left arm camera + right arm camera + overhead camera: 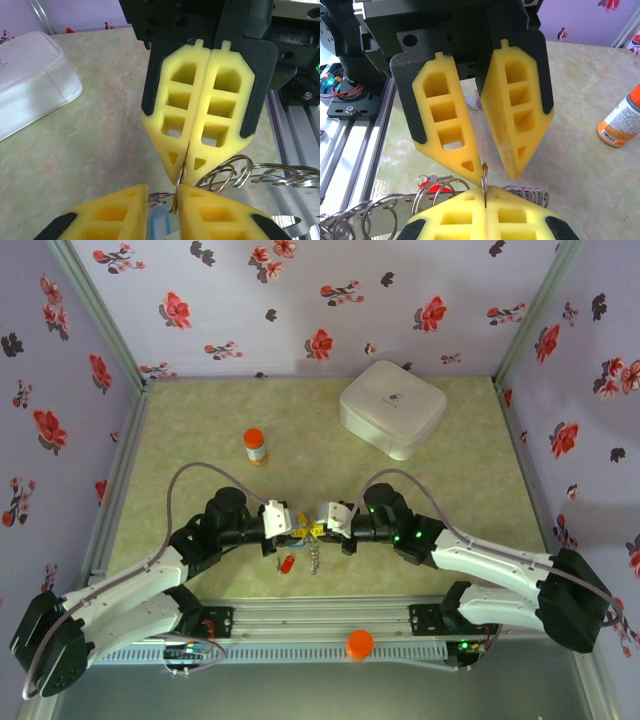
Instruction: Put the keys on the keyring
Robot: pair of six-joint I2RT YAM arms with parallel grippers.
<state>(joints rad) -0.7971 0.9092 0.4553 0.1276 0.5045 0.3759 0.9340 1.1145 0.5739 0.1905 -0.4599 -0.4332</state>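
From above, the left gripper (pixel 291 523) and right gripper (pixel 320 520) meet tip to tip over the middle of the table's (pixel 200 420) near half, with keys (pixel 288 563) dangling beneath them.

Left wrist view: the right gripper (pixel 185 175) is pressed together on the thin keyring (pixel 182 176), and a blue key (pixel 159 222) sits just below.

Right wrist view: the left gripper (pixel 492 172) has its fingers apart, one on either side of that ring. The ring seems held ready. Threading probably remains, though I cannot tell whether any key is already on.

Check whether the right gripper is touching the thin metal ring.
Touching. The right wrist view shows the right gripper shut, with the thin metal ring pinched on edge between its yellow fingertips, no gap on either side.
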